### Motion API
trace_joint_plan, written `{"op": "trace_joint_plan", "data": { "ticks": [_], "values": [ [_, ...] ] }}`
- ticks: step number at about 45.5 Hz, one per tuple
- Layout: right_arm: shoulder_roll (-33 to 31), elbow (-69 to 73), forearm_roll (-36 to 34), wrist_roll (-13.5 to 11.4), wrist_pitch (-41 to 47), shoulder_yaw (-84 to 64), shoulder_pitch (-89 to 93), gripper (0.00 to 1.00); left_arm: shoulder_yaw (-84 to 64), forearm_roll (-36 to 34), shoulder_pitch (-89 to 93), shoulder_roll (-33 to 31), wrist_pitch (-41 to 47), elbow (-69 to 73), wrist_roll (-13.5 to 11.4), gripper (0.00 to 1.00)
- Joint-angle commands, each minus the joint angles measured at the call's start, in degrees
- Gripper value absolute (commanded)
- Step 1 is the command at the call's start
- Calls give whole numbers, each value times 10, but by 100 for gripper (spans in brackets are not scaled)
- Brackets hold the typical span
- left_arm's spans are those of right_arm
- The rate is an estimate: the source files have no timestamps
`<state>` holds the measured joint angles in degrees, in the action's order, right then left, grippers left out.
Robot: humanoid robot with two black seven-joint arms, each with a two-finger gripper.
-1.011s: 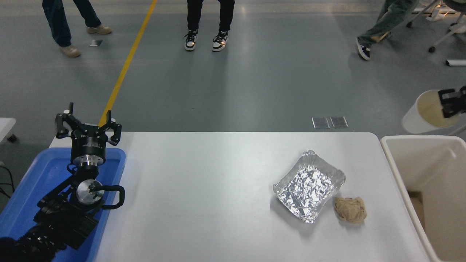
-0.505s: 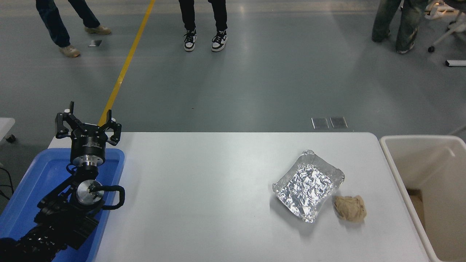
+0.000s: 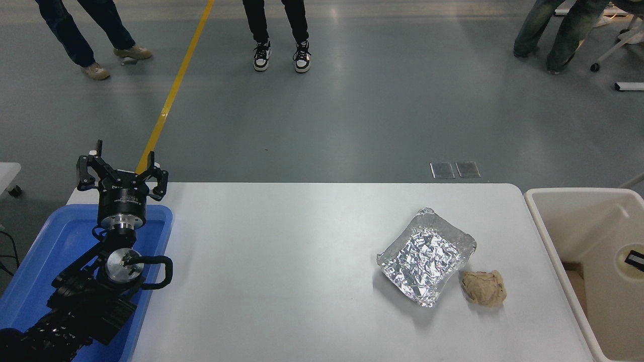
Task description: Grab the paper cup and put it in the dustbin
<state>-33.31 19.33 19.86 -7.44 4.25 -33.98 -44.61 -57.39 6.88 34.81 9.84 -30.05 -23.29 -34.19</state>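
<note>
The paper cup (image 3: pixel 624 265) shows only as a cream round mouth at the picture's right edge, within the opening of the cream-white dustbin (image 3: pixel 542 223). A black bit of my right gripper (image 3: pixel 636 259) lies across the cup's mouth and holds it; the rest of the right arm is out of view. My left gripper (image 3: pixel 122 162) is open and empty, parked above the far end of the blue tray at the lower left.
A square foil tray (image 3: pixel 426 256) and a crumpled brown paper ball (image 3: pixel 484 287) lie on the white table (image 3: pixel 282 281) near the dustbin. A shallow blue tray (image 3: pixel 50 241) sits under the left arm. People's legs (image 3: pixel 279 30) stand on the floor beyond.
The right gripper with the cup went from high above the dustbin's far side, out of view, to low within the dustbin's opening at the right edge. The left arm has not moved.
</note>
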Motion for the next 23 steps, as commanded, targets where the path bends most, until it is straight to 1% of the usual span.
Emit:
{"op": "trace_joint_plan", "data": {
  "ticks": [1,3,17,21,23],
  "values": [
    [16,-6,-17,0,-10,11,14,78,0,0,0,0,0,0,0,99],
    [15,-3,-17,0,-5,13,13,100,0,0,0,0,0,0,0,99],
    [11,1,-16,1,-1,14,3,100,0,0,0,0,0,0,0,99],
    [0,15,-9,1,1,8,-27,100,0,0,0,0,0,0,0,99],
    [-17,28,-7,1,4,4,-52,100,0,-1,0,0,0,0,0,99]
  ]
}}
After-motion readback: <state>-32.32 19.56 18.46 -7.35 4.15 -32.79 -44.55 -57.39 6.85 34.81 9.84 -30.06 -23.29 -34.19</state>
